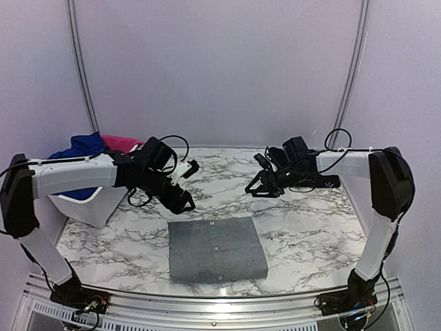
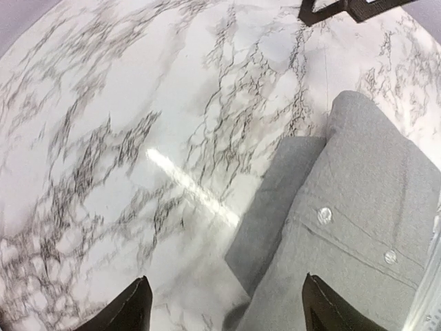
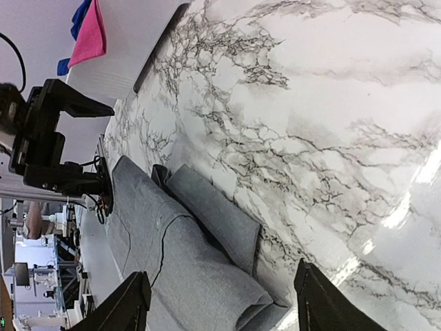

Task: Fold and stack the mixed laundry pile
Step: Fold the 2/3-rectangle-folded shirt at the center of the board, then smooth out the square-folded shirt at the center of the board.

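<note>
Grey shirt (image 1: 217,248) lies folded into a flat rectangle on the surface (image 1: 310,234), centre-front, between the two arms. Placket faces up; two buttons show in the left wrist view. Rest of the pile: blue piece (image 1: 83,146) and pink piece (image 1: 120,143) heaped in the white basket (image 1: 93,207) at far left, above its rim.

Left fingers (image 2: 134,310) are spread wide with nothing between them, hanging near the shirt's far-left corner. Right fingers (image 3: 131,307) are also spread and empty, over bare surface beyond the shirt's far-right corner.

Handling, my read:
- **Cloth:** all thin and light, with no stiffness. It drapes and unfolds if lifted by one point. Nothing fragile.
- **Surface:** the marble looks glossy, so the folded shirt likely slides if nudged sideways.
- **Moving the shirt as a block:** pinch through all layers at a folded edge, both arms on opposite corners, and keep it taut.
- **Buttons:** stay off them. They're hard and the fingers would slip.
- **Basket pieces:** take the topmost fold standing above the rim and lift straight up. Expect tangling; the neighbouring piece may come along.
</note>
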`<control>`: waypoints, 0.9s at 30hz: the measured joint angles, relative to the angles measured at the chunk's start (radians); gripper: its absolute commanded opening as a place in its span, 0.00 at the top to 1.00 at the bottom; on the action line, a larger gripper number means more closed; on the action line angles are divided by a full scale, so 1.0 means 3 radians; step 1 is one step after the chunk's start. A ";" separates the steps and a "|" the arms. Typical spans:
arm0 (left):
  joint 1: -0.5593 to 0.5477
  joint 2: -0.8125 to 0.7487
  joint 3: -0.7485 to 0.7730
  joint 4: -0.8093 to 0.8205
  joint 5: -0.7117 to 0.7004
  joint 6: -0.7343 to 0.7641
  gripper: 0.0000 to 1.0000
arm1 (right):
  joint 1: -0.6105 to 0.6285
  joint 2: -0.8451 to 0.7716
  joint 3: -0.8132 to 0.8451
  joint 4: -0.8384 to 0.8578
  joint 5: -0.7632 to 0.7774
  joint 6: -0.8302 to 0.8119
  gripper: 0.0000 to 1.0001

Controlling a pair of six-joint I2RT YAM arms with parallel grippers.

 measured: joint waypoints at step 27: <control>0.0084 -0.0449 -0.1672 0.1667 0.0762 -0.2057 0.26 | 0.0401 0.0317 -0.0323 -0.0108 0.0042 -0.0732 0.52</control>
